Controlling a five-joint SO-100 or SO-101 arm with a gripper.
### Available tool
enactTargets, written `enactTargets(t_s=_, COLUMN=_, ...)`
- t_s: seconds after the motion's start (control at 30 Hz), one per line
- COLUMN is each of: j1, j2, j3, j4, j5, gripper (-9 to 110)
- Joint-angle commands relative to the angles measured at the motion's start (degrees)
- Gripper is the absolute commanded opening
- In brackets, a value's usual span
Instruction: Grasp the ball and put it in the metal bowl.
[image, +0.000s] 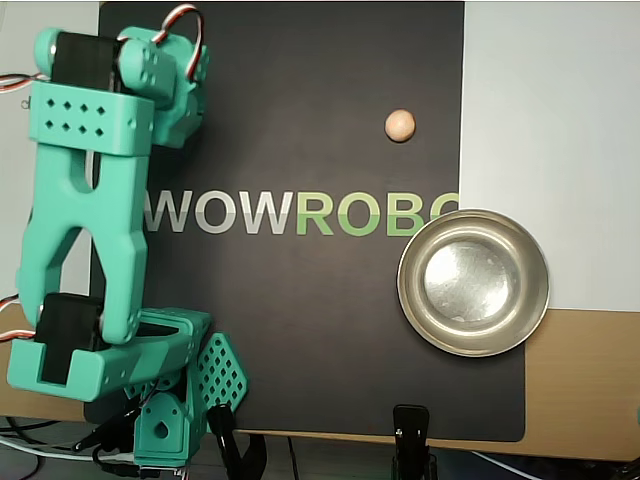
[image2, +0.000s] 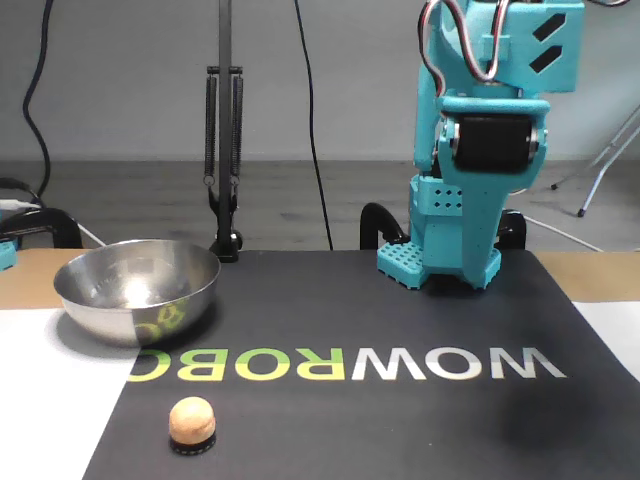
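Note:
The ball, small and tan, rests on the black mat above the printed lettering in the overhead view. In the fixed view the ball sits at the front left on a small dark ring. The metal bowl is empty and stands at the mat's right edge, half over white paper; in the fixed view the bowl is at the left. The teal arm stretches along the mat's left side, far from both. Its wrist end is raised, and the gripper's fingers point down in front of the base in the fixed view.
The arm's base stands at the mat's far edge in the fixed view. Two black clamps grip the near edge in the overhead view. A white sheet and bare wooden tabletop lie right of the mat. A black stand rises behind the bowl.

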Motion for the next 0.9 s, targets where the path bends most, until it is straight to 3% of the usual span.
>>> enactTargets(t_s=0.0, j1=0.1, j2=-0.1, j3=-2.3, j4=-0.4, j5=-0.4, gripper=0)
enactTargets(t_s=0.47, j1=0.1, j2=-0.3, j3=-2.3, j4=-0.4, j5=-0.6, gripper=0)
enactTargets(t_s=0.87, j1=0.1, j2=-0.2, j3=-2.2, j4=-0.4, j5=-28.2, gripper=0)
